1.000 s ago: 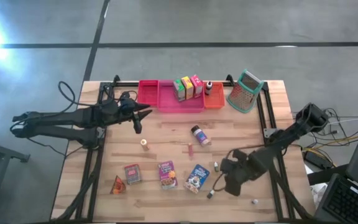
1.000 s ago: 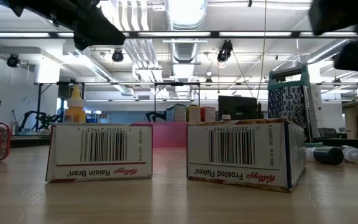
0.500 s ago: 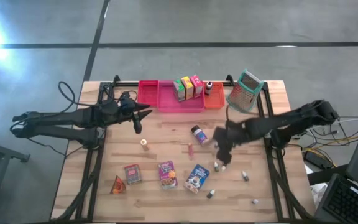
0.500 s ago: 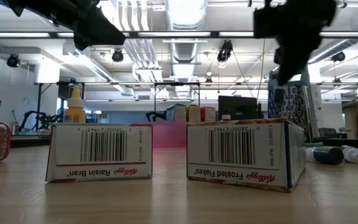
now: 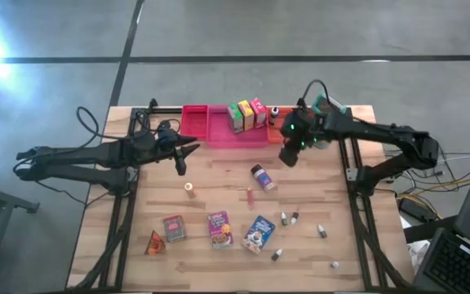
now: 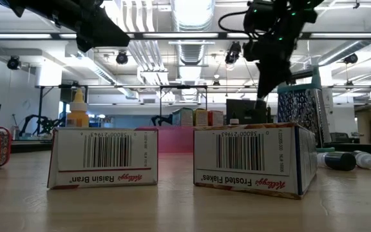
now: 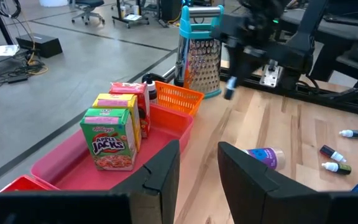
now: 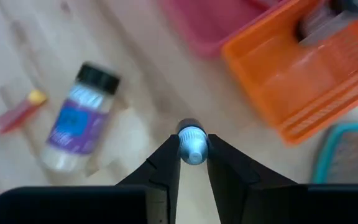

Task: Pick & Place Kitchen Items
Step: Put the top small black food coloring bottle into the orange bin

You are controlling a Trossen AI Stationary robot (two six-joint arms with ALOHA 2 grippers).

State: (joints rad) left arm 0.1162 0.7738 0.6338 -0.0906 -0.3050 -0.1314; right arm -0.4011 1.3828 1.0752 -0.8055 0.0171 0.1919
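Orange basket [image 8: 303, 81], purple-labelled jar [image 8: 79, 118]

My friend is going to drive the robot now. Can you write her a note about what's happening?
Right gripper: shut on a tiny white-capped bottle, up in the air near the orange bin.
Left gripper: empty, slightly open, waiting by the pink bin.
Done: three boxes stand in the pink bin; one bottle in the orange bin.
Left on the table: purple-label jar, cereal boxes, orange wedge, several tiny bottles.
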